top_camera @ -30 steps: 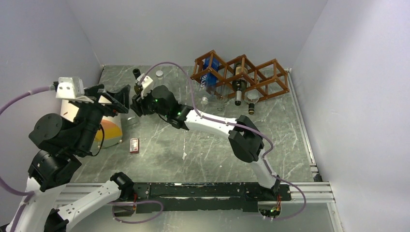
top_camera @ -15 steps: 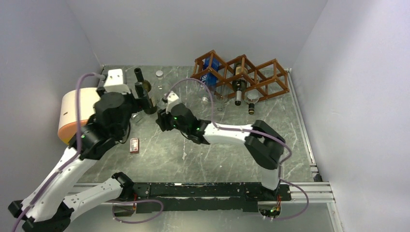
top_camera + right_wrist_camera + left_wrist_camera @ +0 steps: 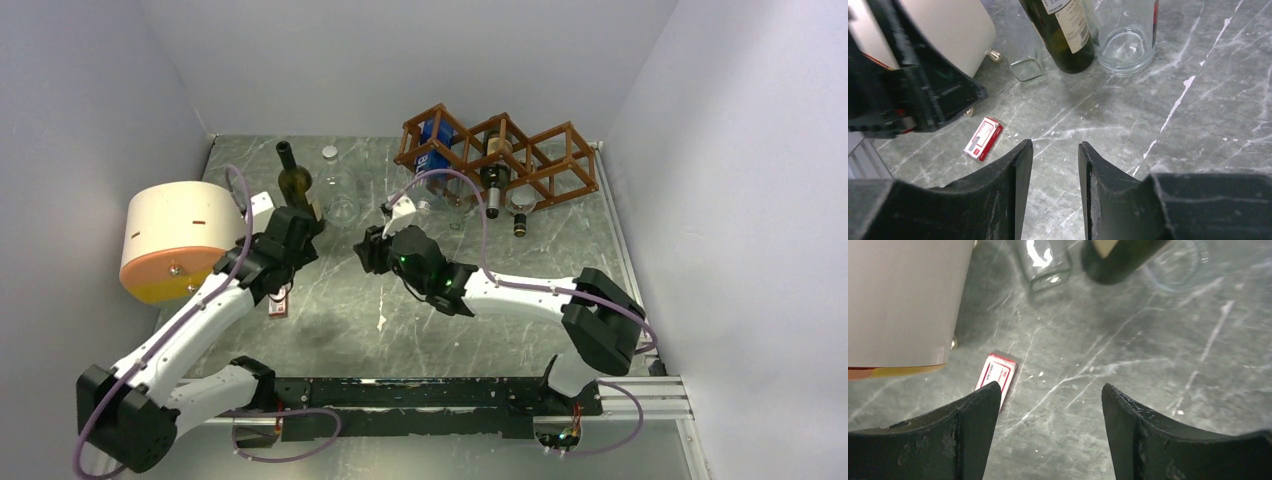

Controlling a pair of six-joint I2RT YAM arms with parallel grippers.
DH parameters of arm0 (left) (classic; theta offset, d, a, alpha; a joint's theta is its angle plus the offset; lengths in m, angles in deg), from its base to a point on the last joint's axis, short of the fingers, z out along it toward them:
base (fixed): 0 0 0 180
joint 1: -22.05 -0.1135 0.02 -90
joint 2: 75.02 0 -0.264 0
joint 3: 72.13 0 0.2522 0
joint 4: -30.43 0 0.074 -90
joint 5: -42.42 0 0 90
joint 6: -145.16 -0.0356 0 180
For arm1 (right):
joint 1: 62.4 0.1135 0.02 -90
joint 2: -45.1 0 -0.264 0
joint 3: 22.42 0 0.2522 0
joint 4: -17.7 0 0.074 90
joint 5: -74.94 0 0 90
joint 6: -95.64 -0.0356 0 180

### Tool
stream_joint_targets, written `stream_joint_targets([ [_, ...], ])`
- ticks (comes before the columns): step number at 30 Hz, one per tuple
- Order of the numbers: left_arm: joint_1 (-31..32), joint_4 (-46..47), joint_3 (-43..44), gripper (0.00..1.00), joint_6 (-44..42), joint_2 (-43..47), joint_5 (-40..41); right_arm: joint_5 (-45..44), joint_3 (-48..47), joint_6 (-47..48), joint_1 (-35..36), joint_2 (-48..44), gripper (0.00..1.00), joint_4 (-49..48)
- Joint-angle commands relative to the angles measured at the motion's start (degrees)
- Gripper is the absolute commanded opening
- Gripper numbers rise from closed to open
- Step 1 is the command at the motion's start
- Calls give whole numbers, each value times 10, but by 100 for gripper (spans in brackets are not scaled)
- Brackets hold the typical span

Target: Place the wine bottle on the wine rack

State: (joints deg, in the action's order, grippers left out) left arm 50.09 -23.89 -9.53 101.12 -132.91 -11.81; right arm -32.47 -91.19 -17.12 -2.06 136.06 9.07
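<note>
I see the wine bottle (image 3: 293,183) upright at far left of the table (image 3: 420,320), well apart from the wine rack (image 3: 500,160); a clear jar (image 3: 1125,47) and a square glass (image 3: 1024,62) flank it. My left gripper (image 3: 1049,390) is mostly open, my right gripper (image 3: 1054,145) narrow, both empty.

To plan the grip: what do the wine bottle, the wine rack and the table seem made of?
Wine bottle: dark green glass, glossy, paper label. Wine rack: reddish-brown wood, apparently; thin matte slats. Table: grey-green, white-veined like marble; perhaps only a printed surface.
</note>
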Motion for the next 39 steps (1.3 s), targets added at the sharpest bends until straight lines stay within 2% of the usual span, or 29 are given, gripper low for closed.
stream_joint_targets([
  [1, -46, 59, -37, 79, 50, -48, -48, -19, 16, -13, -3, -33, 42, 0],
  [7, -92, 160, -49, 73, 33, -140, -1, -29, 31, -4, -3, -68, 42, 15],
  [14, -101, 303, -62, 75, -19, -204, 118, -36, 43, 2, -4, -101, 42, 34],
  [18, -104, 392, -75, 77, -72, -235, 125, -32, 47, 4, -4, -110, 42, 42],
  [22, -114, 418, -71, 80, -100, -259, 115, -35, 55, 4, -5, -123, 42, 47],
  [27, -131, 452, -73, 79, -111, -262, 94, -36, 58, 6, -6, -134, 42, 52],
  [31, -143, 441, -67, 73, -88, -275, 57, -42, 64, 8, -5, -143, 42, 48],
  [39, -148, 404, -50, 71, -39, -325, 43, -40, 60, 14, -5, -157, 42, 56],
])
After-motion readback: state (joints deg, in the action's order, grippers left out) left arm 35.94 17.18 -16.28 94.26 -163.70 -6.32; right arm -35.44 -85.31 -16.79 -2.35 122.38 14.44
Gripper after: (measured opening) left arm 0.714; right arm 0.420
